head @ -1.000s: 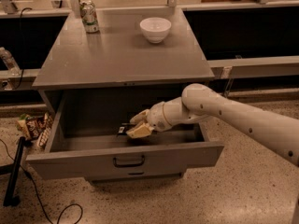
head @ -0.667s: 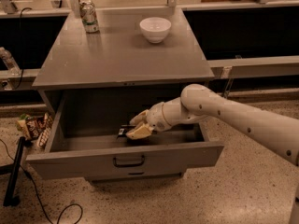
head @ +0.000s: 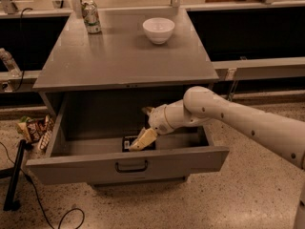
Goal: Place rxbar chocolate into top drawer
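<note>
The top drawer [head: 190, 157] of the grey cabinet stands pulled out, with its dark handle at the centre of the front panel. The rxbar chocolate [head: 127, 143], a dark flat bar, lies on the drawer floor near the front. My gripper [head: 144, 125] is inside the drawer just right of and above the bar. Its fingers are spread apart, the lower finger reaching across the bar and the upper one raised. Part of the bar is hidden behind that lower finger.
A white bowl [head: 158, 29] and a soda can [head: 91, 17] stand on the cabinet top [head: 124, 56]. Colourful snack packets [head: 34, 128] lie on the floor left of the drawer. A black stand and cable [head: 14, 175] are at the lower left.
The gripper's fingers have spread wider apart. The bar now lies on the drawer floor instead of being held between them. The arm has barely moved.
</note>
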Motion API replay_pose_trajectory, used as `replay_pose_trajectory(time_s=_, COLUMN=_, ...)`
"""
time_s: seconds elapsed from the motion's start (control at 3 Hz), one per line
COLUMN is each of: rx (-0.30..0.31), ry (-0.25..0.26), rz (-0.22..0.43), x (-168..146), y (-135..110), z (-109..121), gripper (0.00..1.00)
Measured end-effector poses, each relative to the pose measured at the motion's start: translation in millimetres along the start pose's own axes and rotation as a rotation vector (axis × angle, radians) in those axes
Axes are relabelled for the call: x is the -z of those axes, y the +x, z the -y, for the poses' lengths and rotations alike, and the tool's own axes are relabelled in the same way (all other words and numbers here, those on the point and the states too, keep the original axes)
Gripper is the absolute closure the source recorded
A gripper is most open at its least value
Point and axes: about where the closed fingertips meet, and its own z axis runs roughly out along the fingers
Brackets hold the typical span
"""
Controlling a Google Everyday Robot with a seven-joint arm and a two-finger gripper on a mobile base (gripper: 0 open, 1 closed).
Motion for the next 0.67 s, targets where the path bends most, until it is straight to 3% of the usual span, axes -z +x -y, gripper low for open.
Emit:
replay_pose_trajectory(time_s=0.33, rx=-0.005, ry=0.009, rz=0.004, x=-1.9, y=-2.2, z=1.2, gripper=0.00)
replay_pose_trajectory(time_s=0.67, rx=0.005, ry=0.058, rz=0.036, x=9.1, y=-10.8, z=5.8, gripper=0.21)
